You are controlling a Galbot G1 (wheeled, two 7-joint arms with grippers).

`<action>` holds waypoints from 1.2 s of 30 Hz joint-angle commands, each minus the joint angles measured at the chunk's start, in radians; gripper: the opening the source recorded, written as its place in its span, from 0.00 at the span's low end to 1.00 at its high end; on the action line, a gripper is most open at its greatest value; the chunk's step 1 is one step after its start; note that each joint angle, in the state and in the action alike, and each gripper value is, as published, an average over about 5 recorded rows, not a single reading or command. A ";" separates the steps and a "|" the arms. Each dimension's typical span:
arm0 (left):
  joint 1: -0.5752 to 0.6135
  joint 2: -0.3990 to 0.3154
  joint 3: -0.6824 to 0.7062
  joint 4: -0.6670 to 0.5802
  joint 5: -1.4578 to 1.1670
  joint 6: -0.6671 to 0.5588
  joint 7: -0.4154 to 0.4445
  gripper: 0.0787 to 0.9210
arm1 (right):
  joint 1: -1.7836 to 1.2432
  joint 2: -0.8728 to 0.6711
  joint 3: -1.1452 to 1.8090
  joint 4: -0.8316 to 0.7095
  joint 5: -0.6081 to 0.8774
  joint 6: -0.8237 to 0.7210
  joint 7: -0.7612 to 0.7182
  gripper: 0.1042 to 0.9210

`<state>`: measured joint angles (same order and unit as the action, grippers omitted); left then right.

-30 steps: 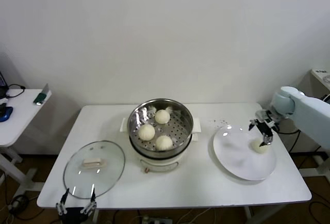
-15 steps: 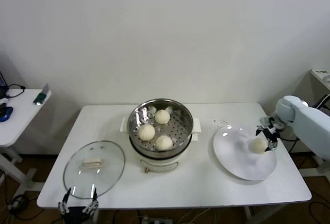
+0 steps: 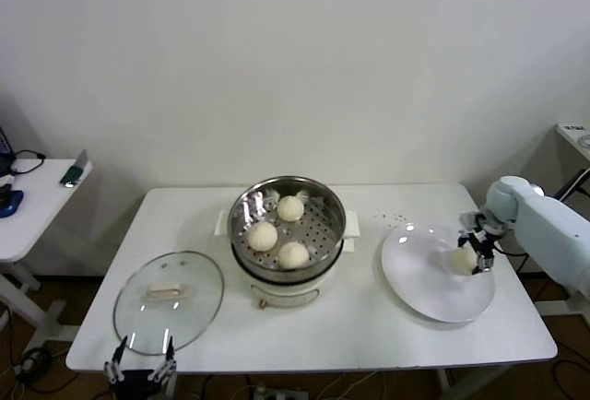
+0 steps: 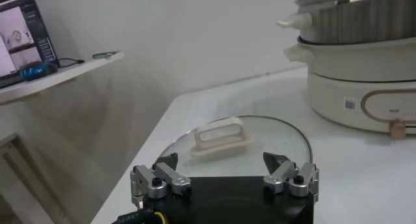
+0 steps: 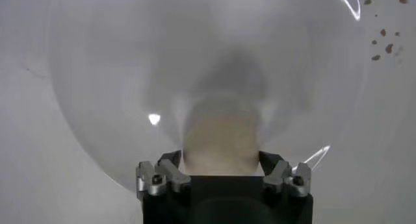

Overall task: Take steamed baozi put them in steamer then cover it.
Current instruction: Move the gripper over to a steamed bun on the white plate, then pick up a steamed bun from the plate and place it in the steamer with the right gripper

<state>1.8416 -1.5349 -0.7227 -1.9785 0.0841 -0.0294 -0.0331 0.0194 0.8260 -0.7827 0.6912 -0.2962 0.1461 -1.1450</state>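
Baozi point(image 5: 221, 136) sits between right gripper point(image 5: 221, 170) fingers point(image 5: 170, 163) — on plate point(image 5: 97, 82).

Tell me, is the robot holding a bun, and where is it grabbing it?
Yes, it looks so. The right claw is closing on the last baozi on the white plate, fingers at its two sides. The left claw holds nothing.

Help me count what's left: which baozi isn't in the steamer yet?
The baozi on the white plate, between the right gripper's fingers. The other three sit on the steamer's tray.
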 commanded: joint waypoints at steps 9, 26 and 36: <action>0.003 0.005 0.005 -0.013 0.002 0.002 0.018 0.88 | 0.075 -0.004 -0.085 0.020 0.127 -0.035 -0.005 0.69; 0.008 0.016 0.055 -0.027 0.015 -0.007 0.027 0.88 | 0.743 0.137 -0.789 0.289 1.060 -0.303 0.096 0.71; -0.014 0.045 0.081 -0.019 -0.009 -0.001 0.025 0.88 | 0.892 0.354 -1.026 0.370 1.322 -0.345 0.158 0.71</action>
<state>1.8351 -1.5008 -0.6545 -1.9989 0.0878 -0.0357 -0.0088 0.7066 1.0123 -1.5394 0.9791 0.6960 -0.1379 -1.0330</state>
